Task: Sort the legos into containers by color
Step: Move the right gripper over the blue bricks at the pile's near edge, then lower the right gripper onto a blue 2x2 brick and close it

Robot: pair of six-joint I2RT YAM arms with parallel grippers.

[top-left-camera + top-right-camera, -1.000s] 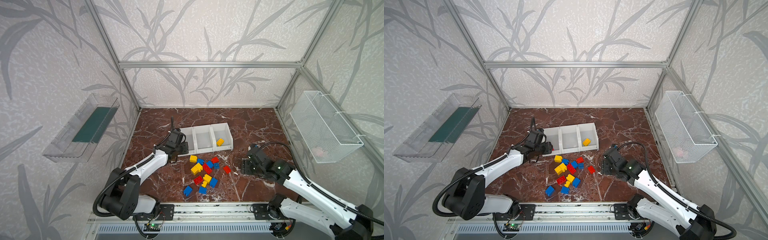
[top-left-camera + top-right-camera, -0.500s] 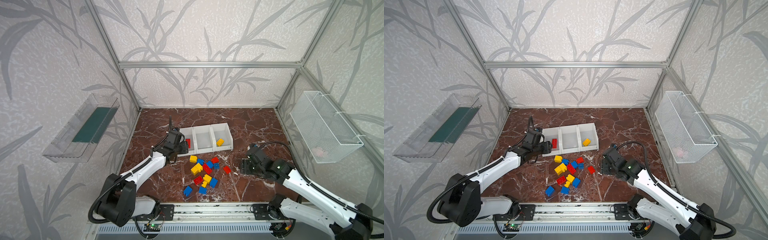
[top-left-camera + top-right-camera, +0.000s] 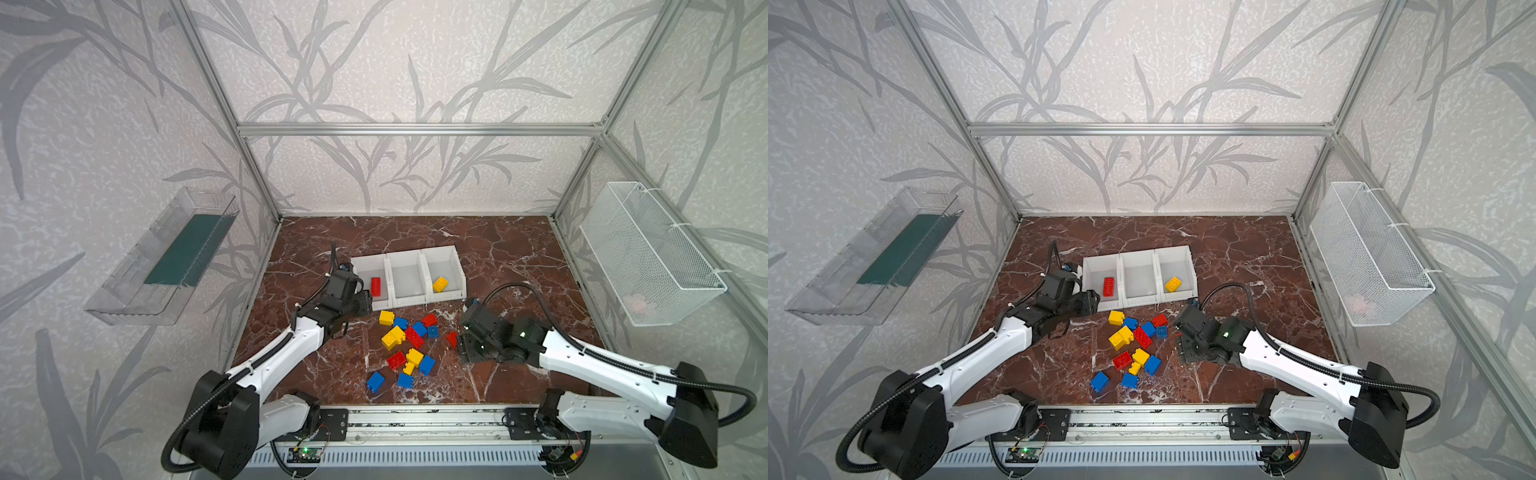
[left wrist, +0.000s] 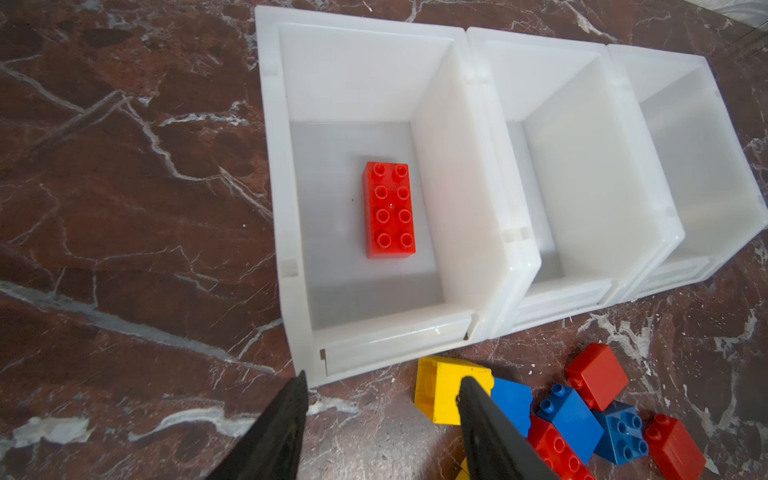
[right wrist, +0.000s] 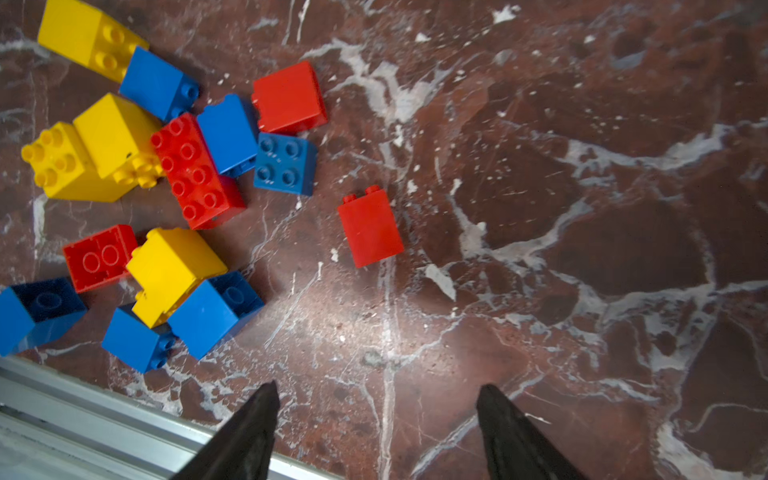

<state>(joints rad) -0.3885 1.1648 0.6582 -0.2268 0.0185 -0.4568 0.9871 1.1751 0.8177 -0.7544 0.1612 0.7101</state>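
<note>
Three white containers stand in a row. The left container (image 3: 365, 262) (image 4: 353, 75) holds a red two-by-four lego (image 3: 376, 286) (image 3: 1109, 286) (image 4: 389, 210). The right container (image 3: 446, 252) holds a yellow lego (image 3: 440, 284) (image 3: 1172, 284), and the middle container (image 3: 404, 258) holds nothing. A pile of red, yellow and blue legos (image 3: 414, 336) (image 3: 1142, 336) (image 5: 195, 170) lies in front of them. My left gripper (image 3: 360, 302) (image 4: 384, 377) is open and empty, just before the left container's front corner, with a yellow lego (image 4: 440, 390) by one finger. My right gripper (image 3: 467, 351) (image 5: 378, 386) is open and empty, right of the pile, near a lone red lego (image 5: 370, 228).
An aluminium rail (image 3: 415, 415) (image 5: 83, 399) runs along the front edge, close to the right gripper. A wire basket (image 3: 648, 257) hangs on the right wall and a clear tray (image 3: 166, 266) on the left wall. Bare marble floor (image 3: 519, 257) lies behind and beside the containers.
My left gripper has moved only slightly beside the left container, and the red lego now shows lying inside. The right gripper has edged left toward the pile.
</note>
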